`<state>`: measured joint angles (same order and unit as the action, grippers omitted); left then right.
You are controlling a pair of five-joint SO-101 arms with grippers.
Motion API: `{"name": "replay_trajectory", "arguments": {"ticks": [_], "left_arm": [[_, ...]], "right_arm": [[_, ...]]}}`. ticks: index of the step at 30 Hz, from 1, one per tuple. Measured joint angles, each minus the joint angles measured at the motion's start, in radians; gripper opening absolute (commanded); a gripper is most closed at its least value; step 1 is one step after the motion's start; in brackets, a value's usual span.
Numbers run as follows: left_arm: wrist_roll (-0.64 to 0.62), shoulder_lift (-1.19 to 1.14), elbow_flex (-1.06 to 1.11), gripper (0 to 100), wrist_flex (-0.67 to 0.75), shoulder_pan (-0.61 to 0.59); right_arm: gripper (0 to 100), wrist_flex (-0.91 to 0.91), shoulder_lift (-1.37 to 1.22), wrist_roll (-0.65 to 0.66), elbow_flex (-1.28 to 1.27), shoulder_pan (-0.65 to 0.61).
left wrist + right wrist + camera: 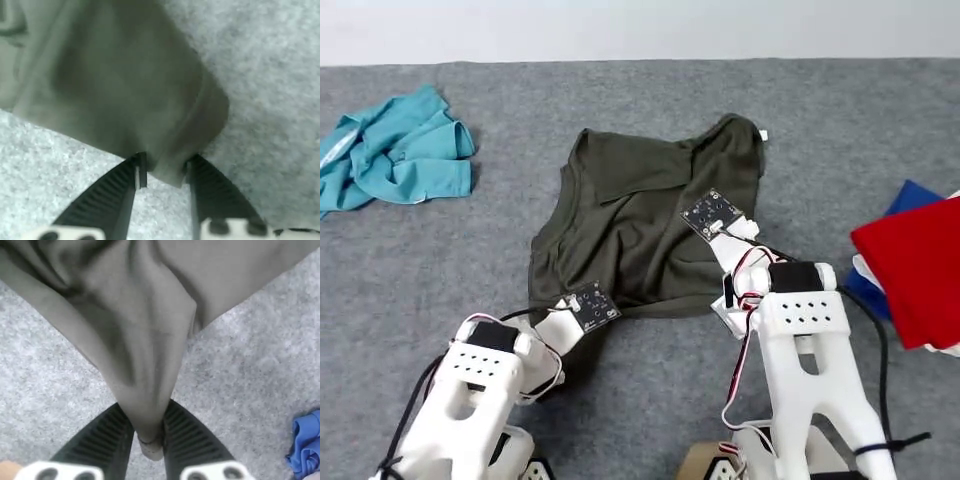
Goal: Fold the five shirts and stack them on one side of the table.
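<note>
The left pincer (165, 172) is pinching a fold of the olive shirt's (650, 210) edge between narrowed jaws, near the shirt's 7 o'clock corner. The right pincer (149, 432) is clamping tight on a gathered ridge of the same cloth, nearer the shirt's 3 o'clock side. The olive shirt is lying rumpled at the middle of the grey table (820, 120). A teal shirt (395, 150) is sitting crumpled at 10 o'clock. At 3 o'clock a red shirt (915, 270) is lying over a blue shirt (910, 195).
</note>
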<state>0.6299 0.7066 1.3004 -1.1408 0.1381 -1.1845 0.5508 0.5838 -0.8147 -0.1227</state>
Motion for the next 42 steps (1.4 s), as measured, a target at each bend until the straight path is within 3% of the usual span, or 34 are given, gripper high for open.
{"name": "replay_trajectory", "arguments": {"ticks": [10, 22, 27, 32, 37, 42], "left_arm": [[0.002, 0.005, -0.094, 0, -0.041, 0.0], [-0.002, 0.005, -0.844, 0, -0.404, 0.0], [-0.054, 0.005, -1.106, 0, -0.4, -0.041], [-0.058, 0.008, -1.303, 0, -0.33, -0.158], [-0.058, 0.008, -1.496, 0, -0.258, -0.262], [-0.06, 0.012, -1.708, 0, -0.193, -0.285]], "right_arm": [[1.0, -0.005, 0.167, 0.0, 0.0, 0.0], [1.0, -0.161, 0.54, 0.0, 0.0, 0.0], [1.0, -0.17, 0.704, 0.005, 0.008, 0.068], [1.0, -0.173, 0.819, 0.101, 0.112, 0.212], [1.0, -0.173, 0.848, 0.183, 0.233, 0.361], [1.0, -0.173, 0.853, 0.204, 0.358, 0.446]]}}
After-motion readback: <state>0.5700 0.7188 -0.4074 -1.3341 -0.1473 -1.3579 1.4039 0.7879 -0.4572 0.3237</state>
